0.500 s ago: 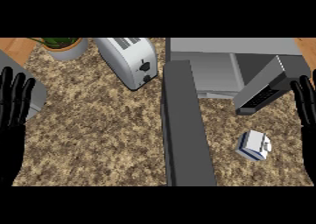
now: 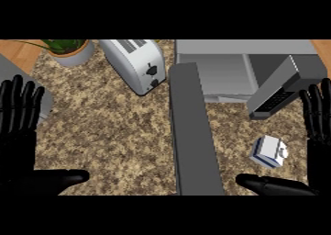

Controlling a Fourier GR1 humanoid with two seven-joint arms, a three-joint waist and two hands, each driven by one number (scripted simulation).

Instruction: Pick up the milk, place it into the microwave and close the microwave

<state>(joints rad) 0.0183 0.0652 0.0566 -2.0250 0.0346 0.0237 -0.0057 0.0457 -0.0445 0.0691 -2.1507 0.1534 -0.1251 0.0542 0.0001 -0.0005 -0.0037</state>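
Observation:
The milk [image 2: 270,151], a small white and blue carton, lies on the speckled counter at the right. Behind it stands the grey microwave [image 2: 225,69], its door [image 2: 284,87] swung open toward me. My right hand [image 2: 321,133] is at the view's right edge, open with fingers straight up, just right of the carton and apart from it; its thumb [image 2: 273,185] points left below the carton. My left hand [image 2: 13,133] rests open at the left edge, fingers up, far from the milk.
A white toaster [image 2: 136,64] stands at the back centre, with a potted plant [image 2: 68,49] to its left. A long grey bar [image 2: 193,133] runs down the counter's middle, between the hands. A grey appliance edge [image 2: 42,98] shows at far left.
Both hands have shifted slightly inward; the right hand now stands a little nearer the milk. The carton and microwave door have not moved.

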